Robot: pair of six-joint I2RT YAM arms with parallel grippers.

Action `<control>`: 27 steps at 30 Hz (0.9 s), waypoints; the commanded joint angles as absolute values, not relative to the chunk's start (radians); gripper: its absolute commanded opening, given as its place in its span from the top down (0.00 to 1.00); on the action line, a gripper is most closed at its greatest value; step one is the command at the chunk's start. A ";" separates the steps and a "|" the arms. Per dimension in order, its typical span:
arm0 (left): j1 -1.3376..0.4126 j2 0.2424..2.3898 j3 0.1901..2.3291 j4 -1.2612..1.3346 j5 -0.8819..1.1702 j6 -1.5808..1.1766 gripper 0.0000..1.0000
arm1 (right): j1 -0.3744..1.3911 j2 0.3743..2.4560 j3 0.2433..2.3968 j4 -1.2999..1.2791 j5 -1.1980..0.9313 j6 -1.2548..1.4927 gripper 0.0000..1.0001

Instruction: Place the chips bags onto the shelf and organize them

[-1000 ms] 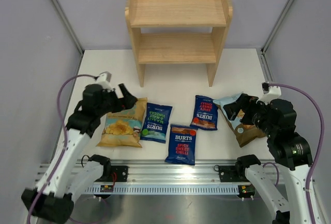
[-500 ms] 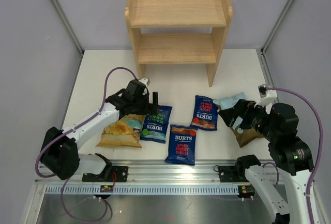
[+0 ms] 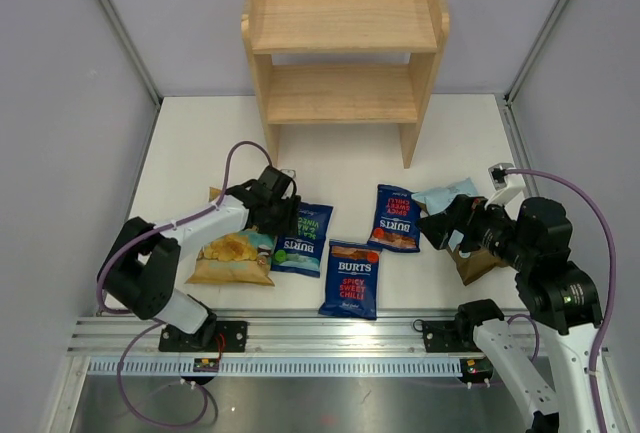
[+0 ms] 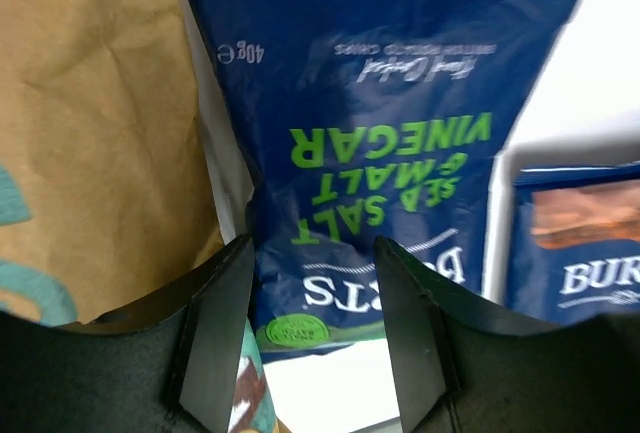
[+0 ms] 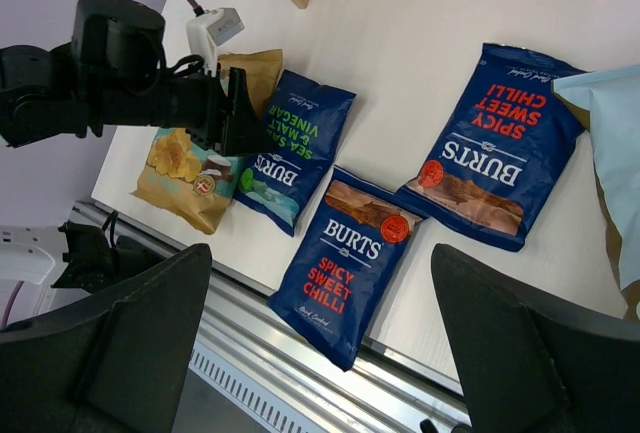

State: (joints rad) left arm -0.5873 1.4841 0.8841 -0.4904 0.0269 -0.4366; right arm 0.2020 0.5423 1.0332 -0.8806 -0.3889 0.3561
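Note:
The wooden shelf stands at the back, both tiers bare. All the chips bags lie flat on the table. My left gripper is open, low over the green-lettered Burts bag, its jaws astride the bag's lower end. The tan bag lies just left of it. Two red-lettered Burts bags lie in the middle. My right gripper is wide open and empty, raised beside the light-blue-and-brown bag, which it partly hides.
The metal rail runs along the near table edge. Grey walls close in both sides. White tabletop lies between the bags and the shelf's legs. The left arm's cable loops above the tan bag.
My left arm has swung right from over the tan bag and come down over the green-lettered Burts bag. My right gripper has drifted slightly left and toward the near table edge.

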 commanded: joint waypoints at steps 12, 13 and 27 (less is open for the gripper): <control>-0.600 1.532 0.746 -0.287 0.060 -0.480 0.38 | 0.206 0.574 1.025 -0.819 -0.476 0.337 0.03; -0.601 1.528 0.735 -0.275 0.063 -0.491 0.42 | 0.206 0.572 1.023 -0.819 -0.477 0.342 0.03; -0.621 1.238 0.627 -0.144 0.014 -0.683 1.00 | 0.207 0.563 0.901 -0.706 -0.557 0.416 0.04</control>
State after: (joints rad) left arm -0.6151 1.3373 0.6388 -0.1944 0.0452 -0.6193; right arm 0.2020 0.5655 0.9489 -0.7902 -0.4938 0.3782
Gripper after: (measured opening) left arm 0.036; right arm 0.968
